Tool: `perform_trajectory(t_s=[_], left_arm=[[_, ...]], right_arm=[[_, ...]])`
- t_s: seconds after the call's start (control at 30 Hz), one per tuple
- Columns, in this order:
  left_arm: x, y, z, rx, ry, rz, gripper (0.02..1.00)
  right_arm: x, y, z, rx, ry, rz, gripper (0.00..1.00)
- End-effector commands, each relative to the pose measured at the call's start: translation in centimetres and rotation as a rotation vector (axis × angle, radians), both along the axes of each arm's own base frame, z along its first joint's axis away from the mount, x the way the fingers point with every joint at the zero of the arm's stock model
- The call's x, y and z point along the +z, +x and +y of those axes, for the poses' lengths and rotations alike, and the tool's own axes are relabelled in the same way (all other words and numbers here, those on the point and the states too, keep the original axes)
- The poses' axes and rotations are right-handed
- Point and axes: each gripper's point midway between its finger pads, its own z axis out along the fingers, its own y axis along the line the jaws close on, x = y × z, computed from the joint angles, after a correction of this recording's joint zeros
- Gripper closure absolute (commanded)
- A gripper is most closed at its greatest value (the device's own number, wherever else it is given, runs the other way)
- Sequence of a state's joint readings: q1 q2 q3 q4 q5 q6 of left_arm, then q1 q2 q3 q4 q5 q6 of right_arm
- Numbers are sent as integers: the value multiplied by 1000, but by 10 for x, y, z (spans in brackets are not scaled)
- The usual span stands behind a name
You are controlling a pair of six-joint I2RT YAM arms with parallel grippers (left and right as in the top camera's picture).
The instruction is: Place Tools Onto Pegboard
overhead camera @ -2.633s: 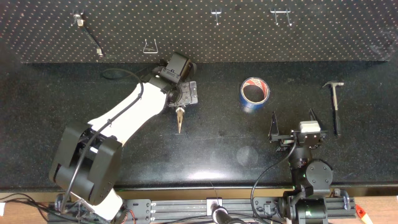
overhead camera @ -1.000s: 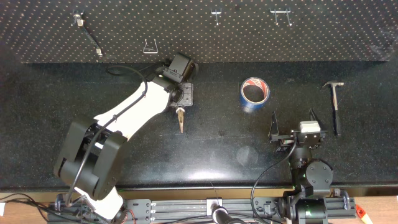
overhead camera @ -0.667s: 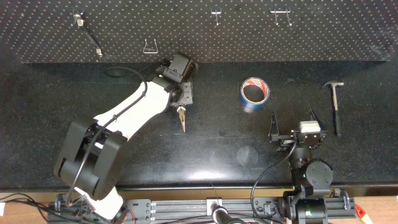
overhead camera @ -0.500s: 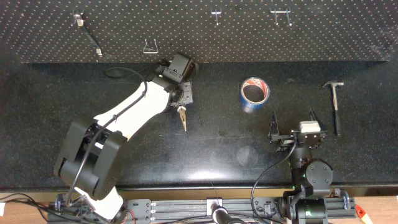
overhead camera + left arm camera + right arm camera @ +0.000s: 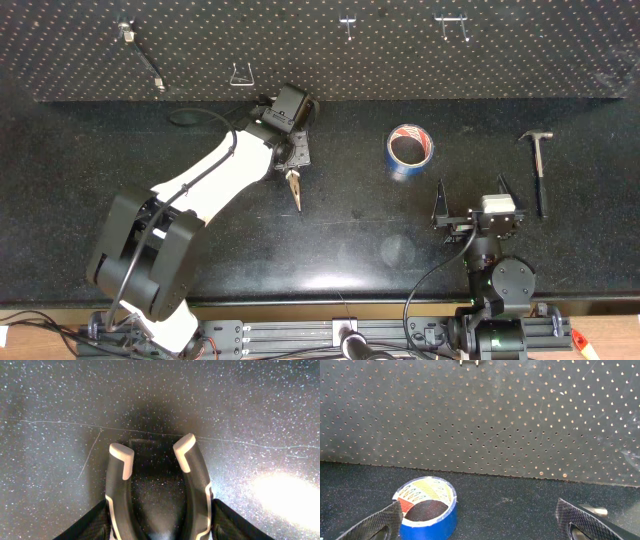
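A long black bar-shaped tool (image 5: 143,55) already hangs on the perforated black pegboard (image 5: 400,60). The left gripper (image 5: 296,152) is clamped around the black, grey-tipped pliers (image 5: 293,188), whose nose points to 6 o'clock. At its 3 o'clock, the blue tape roll (image 5: 409,150) and the black-handled hammer (image 5: 540,185) lie unhung on the speckled table (image 5: 350,250). The right gripper (image 5: 470,195) gapes wide and empty.

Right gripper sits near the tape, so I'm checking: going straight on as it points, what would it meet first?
Probably the pegboard; only table lies between. The tape roll sits to one side of the right gripper, though a jaw might graze it.
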State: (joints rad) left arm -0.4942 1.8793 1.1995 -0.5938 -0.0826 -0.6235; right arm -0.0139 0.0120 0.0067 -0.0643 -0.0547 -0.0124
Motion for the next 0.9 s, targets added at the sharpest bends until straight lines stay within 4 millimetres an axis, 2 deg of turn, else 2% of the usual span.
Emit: perform_trajectory(t_s=[0.03, 0.13, 0.3, 0.6, 0.9], left_arm=[[-7, 0, -2, 11, -3, 19, 676], [-7, 0, -2, 11, -3, 19, 759], [-7, 0, -2, 11, -2, 19, 989], [-1, 3, 1, -26, 29, -10, 989], [36, 15, 11, -2, 63, -131, 989]], right_arm=[[-1, 0, 0, 0, 12, 0, 9], [-1, 0, 0, 0, 12, 0, 12], [-1, 0, 0, 0, 12, 0, 12], [-1, 0, 0, 0, 12, 0, 12], [-1, 0, 0, 0, 12, 0, 12]])
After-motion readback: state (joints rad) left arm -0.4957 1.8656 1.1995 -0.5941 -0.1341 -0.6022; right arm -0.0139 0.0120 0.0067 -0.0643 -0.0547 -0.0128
